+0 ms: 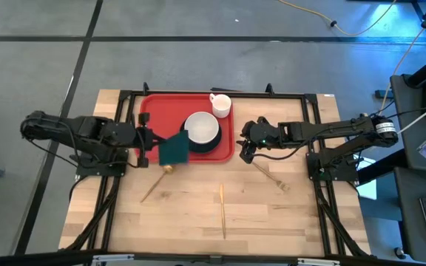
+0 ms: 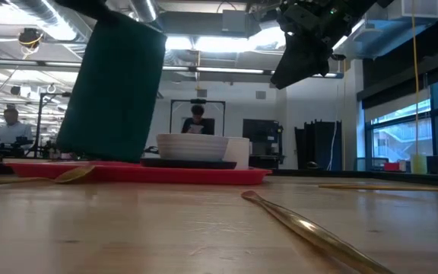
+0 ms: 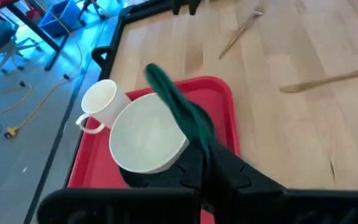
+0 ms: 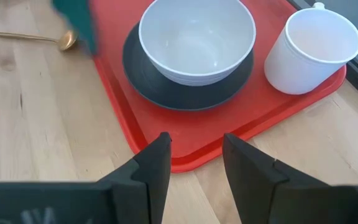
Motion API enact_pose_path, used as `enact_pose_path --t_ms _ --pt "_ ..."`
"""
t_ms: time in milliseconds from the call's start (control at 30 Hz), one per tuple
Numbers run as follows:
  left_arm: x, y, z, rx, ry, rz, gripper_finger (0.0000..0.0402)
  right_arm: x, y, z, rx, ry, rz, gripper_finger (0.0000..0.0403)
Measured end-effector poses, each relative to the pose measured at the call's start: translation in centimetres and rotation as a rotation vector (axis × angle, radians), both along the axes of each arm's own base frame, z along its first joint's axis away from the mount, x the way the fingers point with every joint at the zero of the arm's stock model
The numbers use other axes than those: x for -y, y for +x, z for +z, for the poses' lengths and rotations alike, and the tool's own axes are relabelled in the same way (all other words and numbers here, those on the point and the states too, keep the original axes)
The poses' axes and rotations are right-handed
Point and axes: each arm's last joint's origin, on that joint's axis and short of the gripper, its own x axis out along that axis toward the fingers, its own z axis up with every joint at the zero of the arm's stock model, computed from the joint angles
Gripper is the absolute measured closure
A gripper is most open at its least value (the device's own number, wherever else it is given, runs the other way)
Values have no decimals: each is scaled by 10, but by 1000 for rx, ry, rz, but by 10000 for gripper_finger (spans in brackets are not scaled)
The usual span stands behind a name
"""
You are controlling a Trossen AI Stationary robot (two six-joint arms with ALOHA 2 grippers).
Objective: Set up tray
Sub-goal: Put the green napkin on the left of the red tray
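Observation:
The red tray point(image 1: 150, 107) lies at the table's far middle. It carries a dark plate point(image 4: 185, 93) with a white bowl point(image 1: 201, 127) on it and a white cup point(image 1: 221, 104) at its far right corner. My left gripper point(image 1: 154, 144) is shut on the dark green napkin point(image 1: 174, 150) over the tray's near left part. In the low view the napkin point(image 2: 112, 87) hangs as a tall sheet. My right gripper point(image 1: 248, 151) is open and raised beside the tray's right rim point(image 4: 185, 158), touching nothing. My left gripper pinches the green napkin at its upper edge point(image 3: 197, 134) between both fingers, coming from the table's left. The cloth hangs below the fingers. Its lower edge point(image 2: 101, 156) reaches down to the tray's near rim; I cannot tell whether it touches there.
A gold spoon point(image 1: 157, 181) lies on the bare wood near the tray's near left corner. A gold stick-like utensil point(image 1: 222, 210) lies at the near middle, and another gold utensil point(image 1: 272, 177) lies to the right. A black frame point(image 1: 313, 129) borders the table.

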Motion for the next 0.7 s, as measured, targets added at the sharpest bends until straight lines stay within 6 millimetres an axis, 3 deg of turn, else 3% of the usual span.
enact_pose_path --t_ms 700 --pt "-12 -22 -7 -145 36 186 398 0 0 0 -8 -24 12 256"
